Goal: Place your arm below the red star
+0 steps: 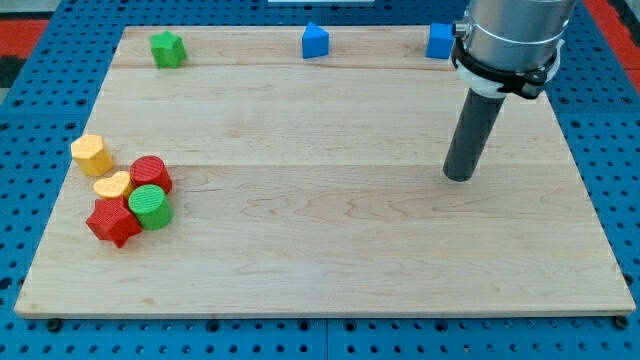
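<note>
The red star [112, 222] lies at the view's left, low in a tight cluster of blocks. It touches a green cylinder [151, 206] on its right and a yellow heart [113, 186] above it. My tip [459, 177] rests on the board far to the view's right of the star, a little higher than it, with no block near it.
A red cylinder [152, 174] and a yellow hexagon-like block [90, 154] complete the cluster. Along the view's top edge of the wooden board [330, 250] sit a green star [168, 49], a blue pointed block [315, 41] and a blue cube [439, 41].
</note>
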Available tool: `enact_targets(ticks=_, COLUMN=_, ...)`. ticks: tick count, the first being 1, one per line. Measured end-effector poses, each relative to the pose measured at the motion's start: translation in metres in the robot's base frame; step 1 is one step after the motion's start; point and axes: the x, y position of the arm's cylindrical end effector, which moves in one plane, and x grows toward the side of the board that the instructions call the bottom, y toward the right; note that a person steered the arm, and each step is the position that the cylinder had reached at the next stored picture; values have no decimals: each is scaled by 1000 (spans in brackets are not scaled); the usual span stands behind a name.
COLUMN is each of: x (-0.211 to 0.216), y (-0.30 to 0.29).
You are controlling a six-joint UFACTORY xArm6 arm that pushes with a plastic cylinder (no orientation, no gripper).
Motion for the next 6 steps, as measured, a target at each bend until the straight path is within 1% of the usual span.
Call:
enact_targets(ticks=1, x=0, y=3)
enact_targets(ticks=2, x=14, y=11)
enact_targets(ticks=3, x=70, y=-7)
enact_targets(ticks=4, x=135, y=-59)
enact_targets(ticks=5, x=158, y=-126)
enact_targets(ticks=6, x=159, y=-208)
